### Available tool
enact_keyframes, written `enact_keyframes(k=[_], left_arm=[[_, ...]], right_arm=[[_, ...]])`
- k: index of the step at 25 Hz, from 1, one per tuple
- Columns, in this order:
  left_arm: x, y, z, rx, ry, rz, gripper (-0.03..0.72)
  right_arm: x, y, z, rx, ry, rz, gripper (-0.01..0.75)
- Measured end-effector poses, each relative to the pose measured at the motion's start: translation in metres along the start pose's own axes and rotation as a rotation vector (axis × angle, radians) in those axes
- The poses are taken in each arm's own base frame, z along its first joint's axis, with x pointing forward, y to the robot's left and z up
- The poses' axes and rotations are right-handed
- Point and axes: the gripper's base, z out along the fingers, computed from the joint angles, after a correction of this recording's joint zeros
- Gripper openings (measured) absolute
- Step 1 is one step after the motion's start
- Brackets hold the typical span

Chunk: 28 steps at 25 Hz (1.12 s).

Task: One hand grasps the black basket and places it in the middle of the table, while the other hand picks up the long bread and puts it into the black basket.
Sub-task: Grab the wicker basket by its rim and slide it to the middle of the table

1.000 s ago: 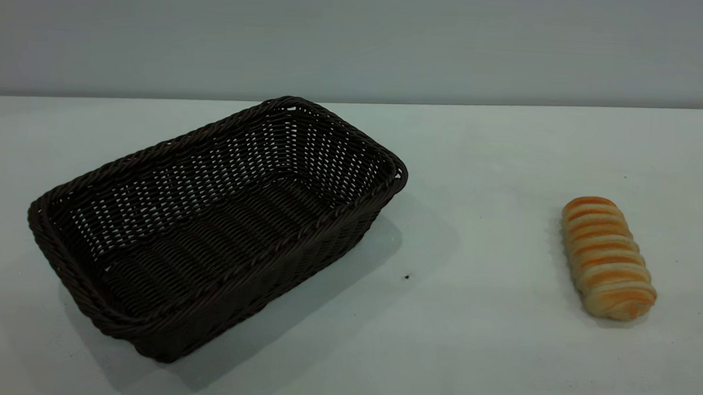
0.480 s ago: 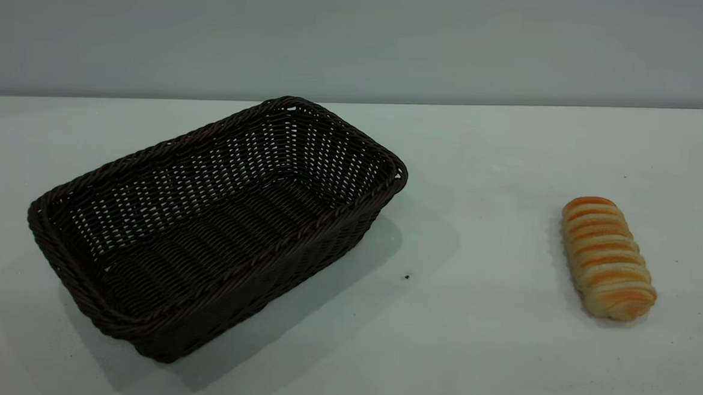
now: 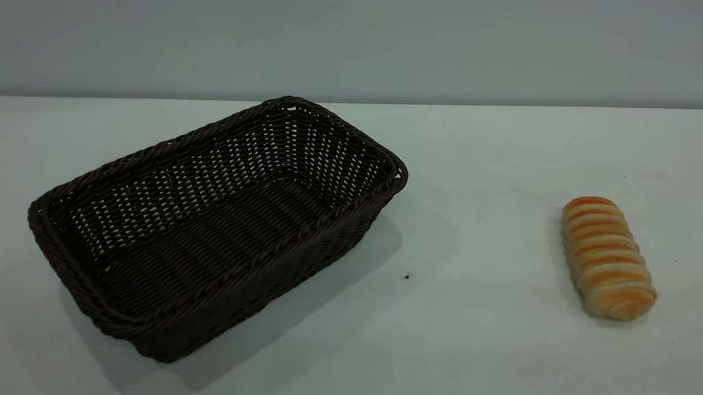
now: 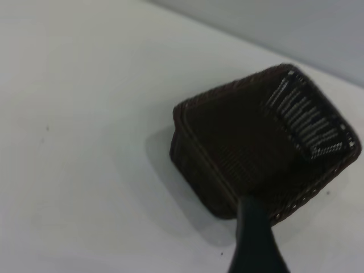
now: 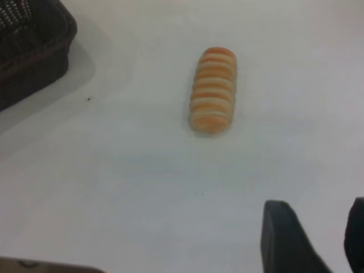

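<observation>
Awaiting both steps: black basket [image 3: 214, 226] sits empty left of centre on the table [image 3: 470, 348], long bread [image 3: 608, 258] well apart at right. Right gripper [image 5: 327, 239] open, empty; left gripper [image 4: 256, 239] state indeterminable.

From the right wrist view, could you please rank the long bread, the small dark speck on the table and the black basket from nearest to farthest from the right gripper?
1. The long bread, lying on the open table ahead of the right gripper.
2. The dark speck, on the bare tabletop between bread and basket.
3. The black basket, at the far corner of the view, only partly showing.
</observation>
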Motion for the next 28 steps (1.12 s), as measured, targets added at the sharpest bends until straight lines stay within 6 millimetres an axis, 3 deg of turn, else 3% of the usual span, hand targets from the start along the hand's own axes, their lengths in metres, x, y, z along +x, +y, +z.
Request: enact_keyframes(k=[5,11,15,21,28], left_arm=[[-0.026,-0.012,0.053,-0.076,0.162,-0.029,0.525],[-0.039,-0.020,0.120,-0.150,0.278,-0.257,0.525],[-0.034,-0.019,0.161,-0.203,0.371,-0.355,0.525],[-0.021,-0.012,0.213,-0.253,0.445,-0.367,0.525],[-0.001,0.000,0.252,-0.325,0.514,-0.379,0.525]], right_arm=[[-0.001,0.003,0.000,-0.033,-0.007,0.087,0.243],[-0.003,0.008,0.000,-0.095,-0.025,0.145,0.243],[-0.003,0.009,-0.001,-0.107,-0.028,0.146,0.243],[-0.004,0.010,-0.001,-0.112,-0.031,0.146,0.243],[-0.003,0.011,-0.001,-0.122,-0.021,0.149,0.243]])
